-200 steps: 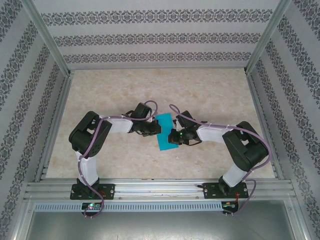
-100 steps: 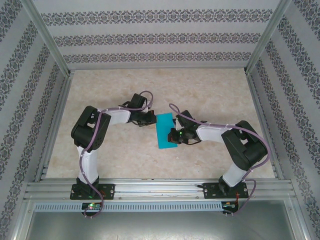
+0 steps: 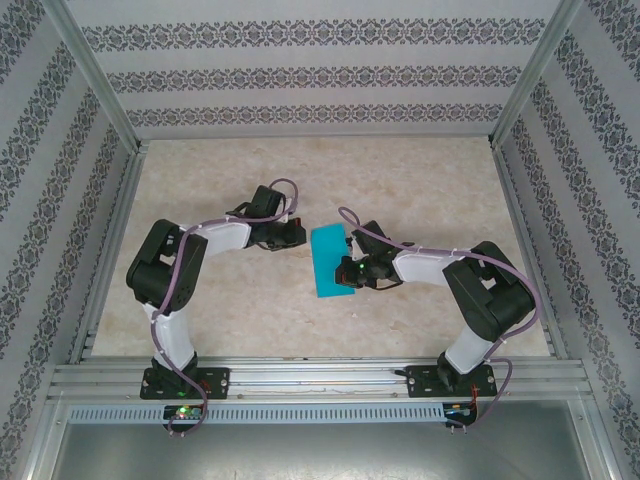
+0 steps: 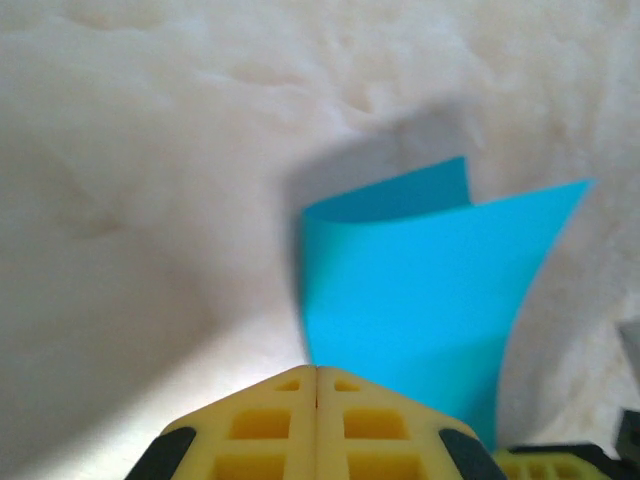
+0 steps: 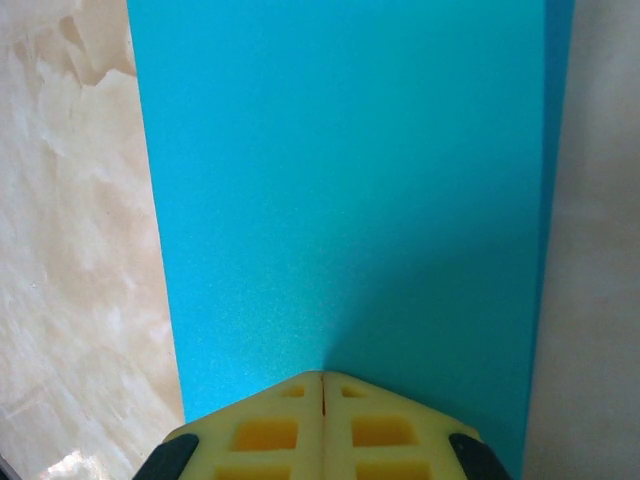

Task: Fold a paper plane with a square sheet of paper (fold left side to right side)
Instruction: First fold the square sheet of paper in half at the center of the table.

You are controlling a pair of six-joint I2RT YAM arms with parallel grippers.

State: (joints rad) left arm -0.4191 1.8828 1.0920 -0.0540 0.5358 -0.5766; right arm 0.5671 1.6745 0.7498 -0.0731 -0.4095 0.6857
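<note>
Here, the teal-blue sheet of paper (image 3: pixel 328 262) is seen doubled over into a narrow strip near the middle of the marbled table (image 3: pixel 420 180), between the two arms. The right gripper (image 3: pixel 352 270) is held with its jaws fully together and nothing between them, and its closed tip appears to be set down near the middle of the strip's width. The left gripper (image 3: pixel 291 236) is likewise closed and empty, and is placed just left of the paper, apart from it.

The sheet is judged to be very light, thin and limp. It is likely to be easily creased, easily slid across the smooth table, and apt to spring open unless pinned. It is best pressed flat from above near an edge, or pinched at a free corner, rather than grasped mid-sheet.

From overhead the strip is read as flat. In the left wrist view the upper layer is shown bowed up off the lower one, with a shadow thrown behind it, so the fold is not yet creased down. In the right wrist view the yellow fingertips (image 5: pixel 265 425) are shown over the paper's surface, and a narrow, slightly darker band of blue is seen along its right edge.
</note>
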